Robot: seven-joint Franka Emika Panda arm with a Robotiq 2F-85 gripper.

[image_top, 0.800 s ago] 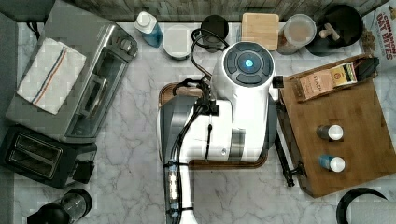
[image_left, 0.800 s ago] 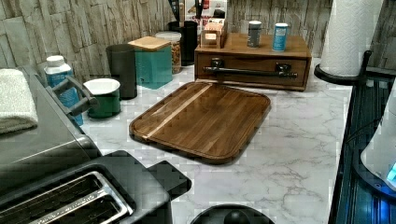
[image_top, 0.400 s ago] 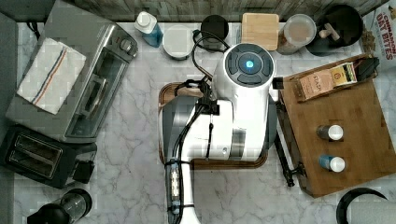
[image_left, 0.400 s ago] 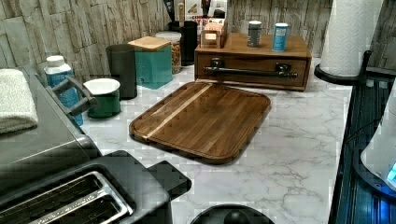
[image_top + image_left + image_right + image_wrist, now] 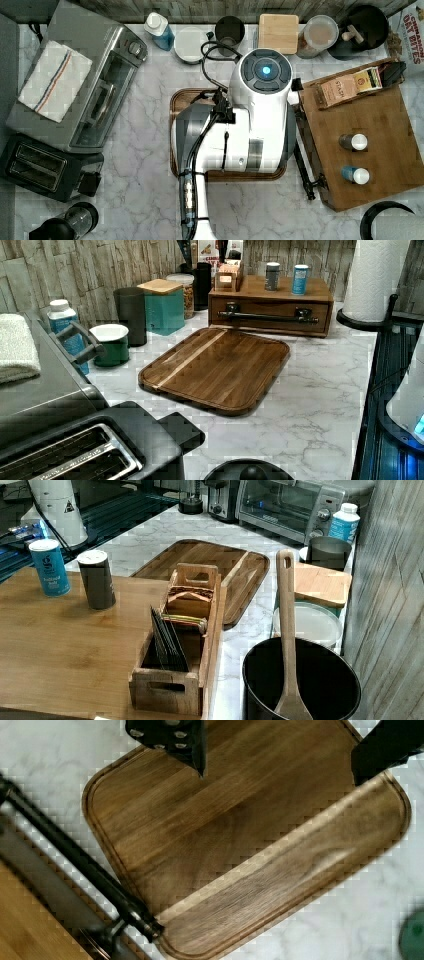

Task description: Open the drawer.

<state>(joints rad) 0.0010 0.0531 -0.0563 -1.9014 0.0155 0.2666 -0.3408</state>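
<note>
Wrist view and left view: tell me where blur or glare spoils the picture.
Wrist view: the dark wooden serving tray is fairly clear, while the drawer's black metal handle and the two black fingers smear at the frame edges. Left view: soft glare on the white marble counter; the black toaster nearest the camera is blurred.

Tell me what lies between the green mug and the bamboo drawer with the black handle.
In the left view, the dark rounded-corner wooden serving tray and bare white marble counter lie between the green mug and the closed light-brown bamboo drawer.
</note>
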